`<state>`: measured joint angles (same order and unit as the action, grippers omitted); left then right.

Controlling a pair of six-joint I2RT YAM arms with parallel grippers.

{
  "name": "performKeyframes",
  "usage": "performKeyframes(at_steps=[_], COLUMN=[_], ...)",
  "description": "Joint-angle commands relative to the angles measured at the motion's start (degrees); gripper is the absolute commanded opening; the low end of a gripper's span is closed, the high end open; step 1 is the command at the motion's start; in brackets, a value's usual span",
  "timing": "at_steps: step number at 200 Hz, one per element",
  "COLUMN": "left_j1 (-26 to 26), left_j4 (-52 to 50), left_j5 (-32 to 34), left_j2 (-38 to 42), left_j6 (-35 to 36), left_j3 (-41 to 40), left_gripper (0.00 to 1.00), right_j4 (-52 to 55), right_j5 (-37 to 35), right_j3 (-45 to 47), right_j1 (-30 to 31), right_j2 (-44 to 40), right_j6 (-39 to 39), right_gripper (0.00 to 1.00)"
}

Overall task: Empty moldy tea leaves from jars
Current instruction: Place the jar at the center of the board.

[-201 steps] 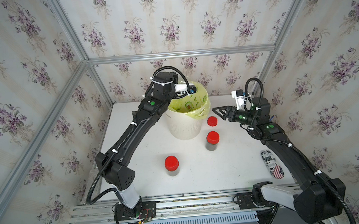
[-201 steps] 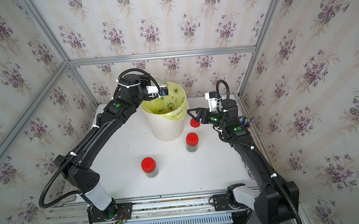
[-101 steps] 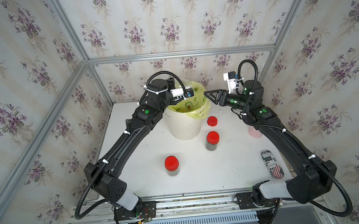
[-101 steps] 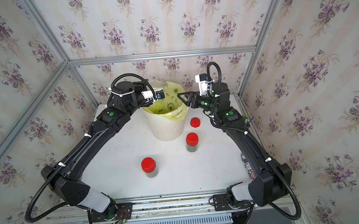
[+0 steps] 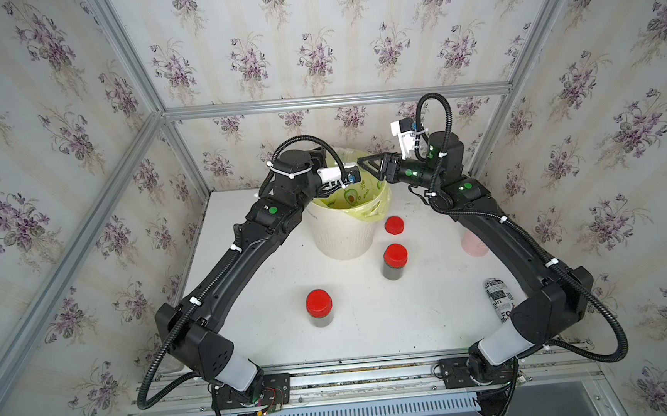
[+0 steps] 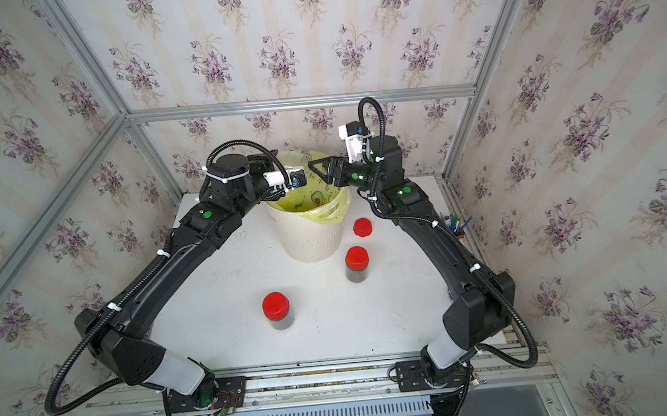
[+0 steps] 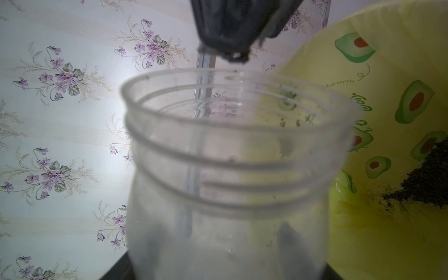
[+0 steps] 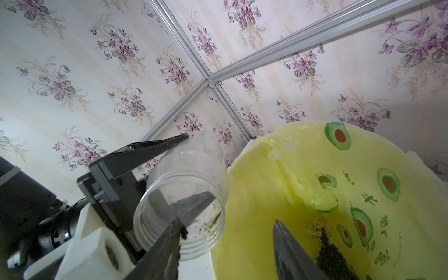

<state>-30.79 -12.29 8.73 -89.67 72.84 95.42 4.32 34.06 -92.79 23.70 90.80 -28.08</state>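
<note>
Left fingers (image 8: 150, 148) clamp an uncapped jar (image 8: 180, 201) tilted at the bin (image 5: 342, 236) rim; right fingers (image 8: 167, 244) stand apart. Tea leaves (image 8: 208, 224) seemingly cling inside, so tip it steeper.

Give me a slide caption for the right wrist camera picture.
Left gripper holds an uncapped, nearly empty jar tilted beside the avocado-print bin bag, tea leaves heaped inside.

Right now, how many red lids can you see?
3. A loose lid lies beside the bin; a second lid caps the middle jar; a third lid caps the frontmost jar. None looks hidden.
</note>
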Motion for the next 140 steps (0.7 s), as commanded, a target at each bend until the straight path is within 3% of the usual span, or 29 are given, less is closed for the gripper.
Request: performKeyframes(at_steps=[1,46,140], left_j1=[0.1,0.0,0.0], left_j4=[2.8,2.8,2.7], left_j5=[-1.1,-2.4,-4.2], left_j2=[0.4,0.5,1.2], left_j6=[-0.2,-0.4,-0.8], left_j3=[0.2,0.4,-1.2], left_gripper=[0.62,0.62,0.63], right_j4=[-0.2,0.2,0.3], right_j5=[-0.3,-0.3,0.3], right_j3=[-1.3,-3.4,-6.9], right_j1=[0.4,1.2,2.2], right_j2=[1.2,3.2,7.2], right_j6=[0.8,1.0,1.0], right_gripper=[0.58,0.57,0.45])
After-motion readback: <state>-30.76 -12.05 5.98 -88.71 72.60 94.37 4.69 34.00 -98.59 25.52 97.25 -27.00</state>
